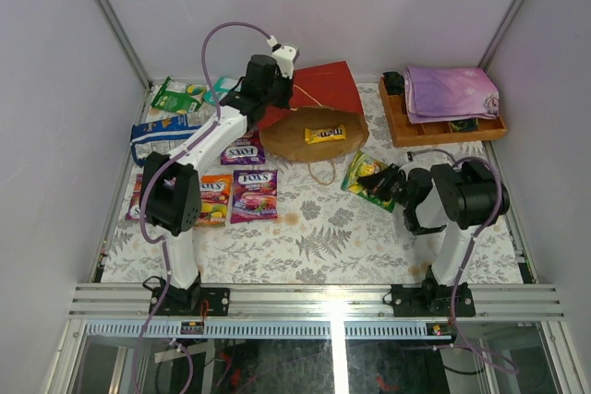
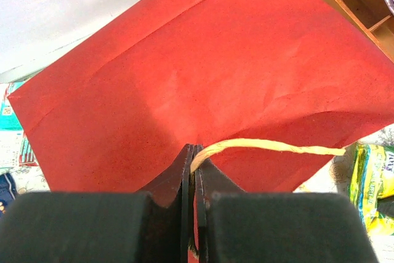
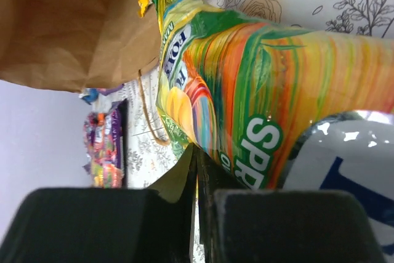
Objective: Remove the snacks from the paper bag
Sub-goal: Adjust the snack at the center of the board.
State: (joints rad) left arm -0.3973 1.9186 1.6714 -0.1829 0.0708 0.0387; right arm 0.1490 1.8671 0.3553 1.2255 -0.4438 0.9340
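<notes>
The red paper bag (image 1: 323,85) lies on its side at the back of the table, its brown mouth (image 1: 295,140) facing me. A yellow bar (image 1: 325,135) lies in that mouth. My left gripper (image 1: 280,97) is over the bag's left side. In the left wrist view it (image 2: 194,152) is shut on the bag's pale string handle (image 2: 271,146), above the red paper (image 2: 184,72). My right gripper (image 1: 371,182) is low on the table to the right of the mouth. It (image 3: 197,152) is shut on the edge of a yellow-green Fox's packet (image 3: 258,84).
Several snack packets lie at the left: green (image 1: 174,97), blue-white (image 1: 157,131), purple Fox's (image 1: 254,194), orange (image 1: 214,198). A wooden tray (image 1: 443,128) holding a folded purple cloth (image 1: 450,91) stands at the back right. A second string handle (image 1: 322,173) trails in front of the bag.
</notes>
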